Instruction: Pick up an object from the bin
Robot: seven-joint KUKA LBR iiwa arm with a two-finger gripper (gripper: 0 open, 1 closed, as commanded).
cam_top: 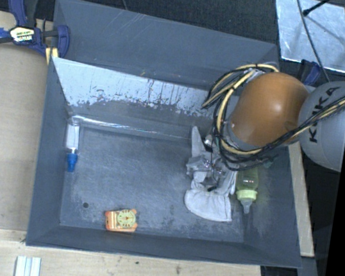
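Because the arm comes in from the right, its gripper (213, 175) hangs low over the right part of the bin (172, 56), tucked beneath the orange cover (268, 110) and the looped cables (221, 99) at the wrist. That cover and the cables hide much of the tool from above, so I cannot tell whether the fingers are open or closed, nor whether anything sits between them.

Directly under and just in front of the gripper lies a pale crumpled cloth (208, 206), bunched on the bin floor near the front right corner; its upper edge runs up under the tool, and they look to be touching, though the contact itself is masked. This seems the likeliest thing to be picked, since it is the nearest one and soft enough to pinch at a fold.

A small green bottle (247, 186) rests just beside the gripper on its right, lying where the floor meets the sloped right wall, probably because it rolled there. A white tube with a blue tip (72, 146) lies along the foot of the left wall, well apart, and a small orange clock-like thing (121, 219) sits near the front wall. Both are far enough off not to hinder a lift.
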